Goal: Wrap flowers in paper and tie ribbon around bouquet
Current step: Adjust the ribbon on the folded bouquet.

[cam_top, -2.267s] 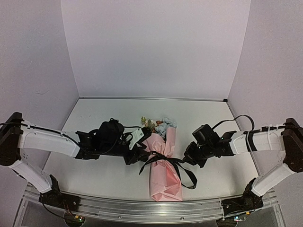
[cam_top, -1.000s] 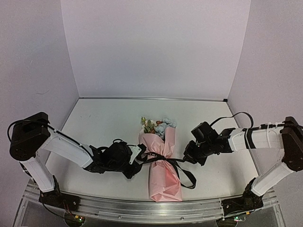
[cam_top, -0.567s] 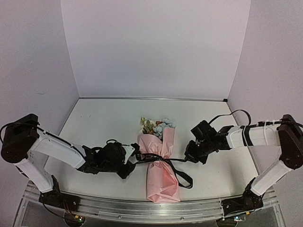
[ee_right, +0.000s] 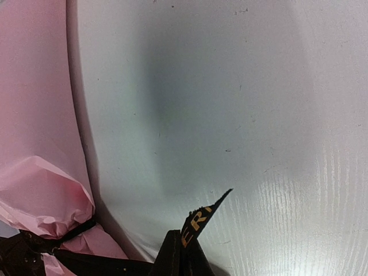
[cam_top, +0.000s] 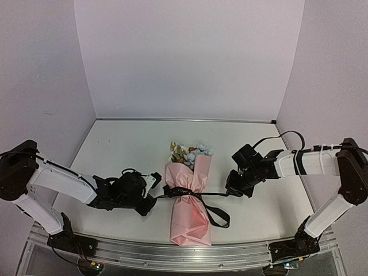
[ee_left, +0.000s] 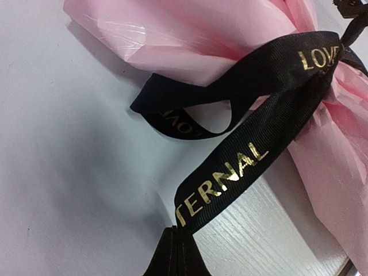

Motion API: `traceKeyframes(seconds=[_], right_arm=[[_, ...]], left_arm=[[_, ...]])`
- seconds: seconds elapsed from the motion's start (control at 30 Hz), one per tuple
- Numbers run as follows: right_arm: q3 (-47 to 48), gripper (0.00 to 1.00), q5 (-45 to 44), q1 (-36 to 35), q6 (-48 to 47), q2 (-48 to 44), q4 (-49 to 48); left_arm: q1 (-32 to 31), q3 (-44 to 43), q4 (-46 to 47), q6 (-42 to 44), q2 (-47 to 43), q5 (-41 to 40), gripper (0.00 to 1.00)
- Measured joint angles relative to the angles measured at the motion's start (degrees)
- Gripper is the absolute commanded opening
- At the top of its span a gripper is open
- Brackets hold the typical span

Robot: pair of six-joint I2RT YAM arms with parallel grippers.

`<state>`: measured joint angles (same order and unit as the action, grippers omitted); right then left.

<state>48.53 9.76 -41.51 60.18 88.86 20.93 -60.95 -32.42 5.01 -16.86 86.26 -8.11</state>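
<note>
The bouquet (cam_top: 187, 215) lies in the middle of the table (cam_top: 126, 144), a bit more to the left than before. The left gripper (cam_top: 154, 196) and the right gripper (cam_top: 230, 192) each pinch an end of the ribbon (cam_top: 214, 194). The ribbon is now pulled straighter, and its knot is smaller.

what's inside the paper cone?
Only the flower heads show, poking out of the far end of the paper. The stems are covered by the paper, cinched midway by the ribbon.
</note>
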Motion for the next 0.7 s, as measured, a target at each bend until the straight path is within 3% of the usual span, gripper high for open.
traceKeyframes(seconds=[0.7], right_arm=[[0.00, 0.00, 1.10, 1.35, -2.98, 1.15, 1.38]], left_arm=[[0.79, -6.25, -17.31, -11.39, 2.36, -4.12, 0.00]])
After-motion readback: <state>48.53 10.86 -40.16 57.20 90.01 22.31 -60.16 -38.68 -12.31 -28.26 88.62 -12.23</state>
